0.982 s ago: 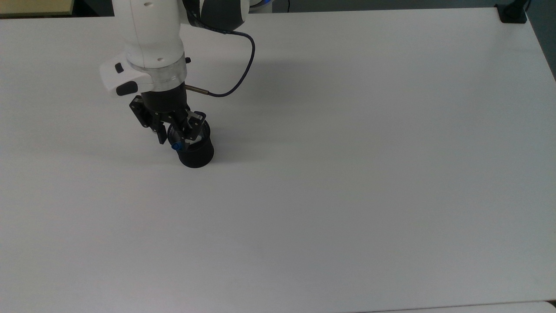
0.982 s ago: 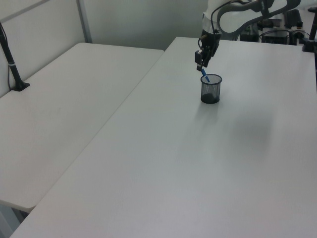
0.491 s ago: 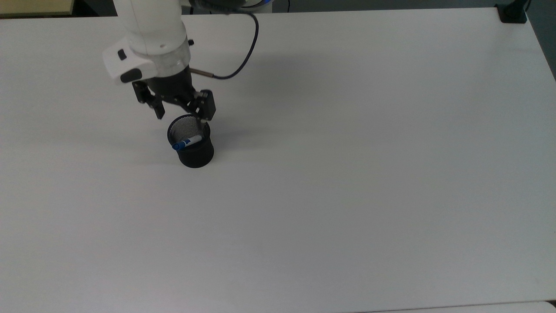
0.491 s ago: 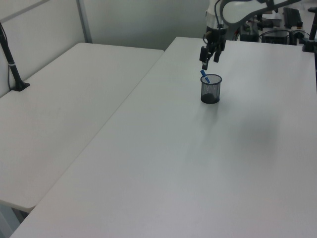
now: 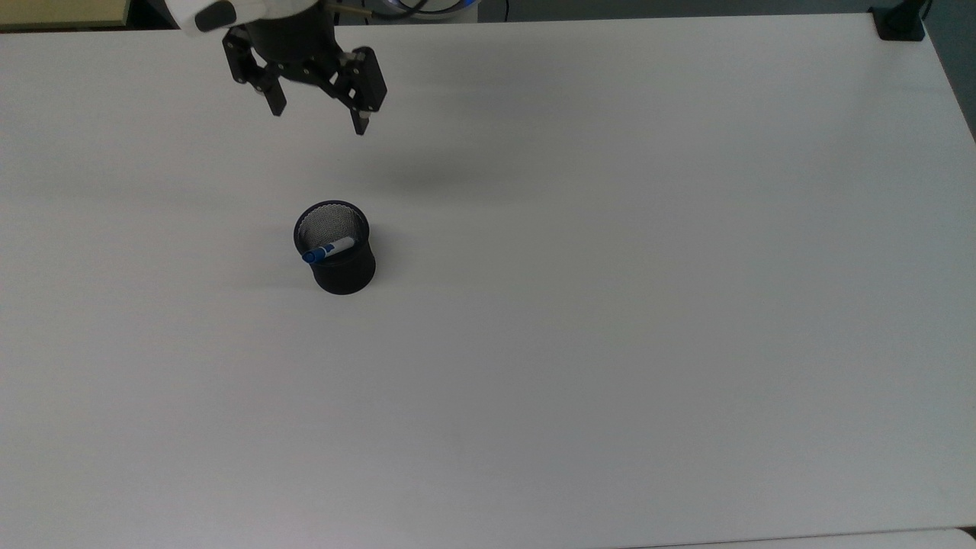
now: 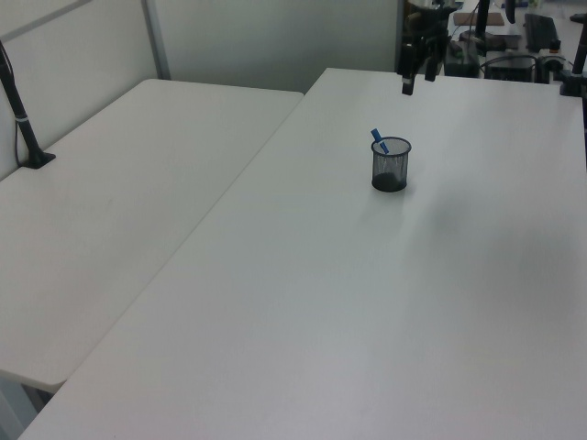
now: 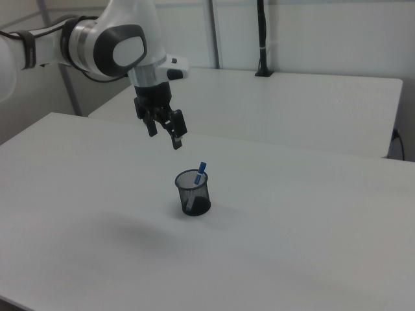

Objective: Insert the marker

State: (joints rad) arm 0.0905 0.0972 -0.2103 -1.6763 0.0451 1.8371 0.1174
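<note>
Pincer (image 5: 319, 122) hangs spread above cup (image 5: 335, 263) holding marker (image 5: 328, 250).

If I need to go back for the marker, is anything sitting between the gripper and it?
Nothing visible does. The gripper hangs open above bare table. The marker leans inside the mesh cup, blue cap poking over the rim, so only the cup's wall surrounds it.

Blue-capped marker (image 5: 327, 250) leans tilted inside cup (image 5: 345, 273).
</note>
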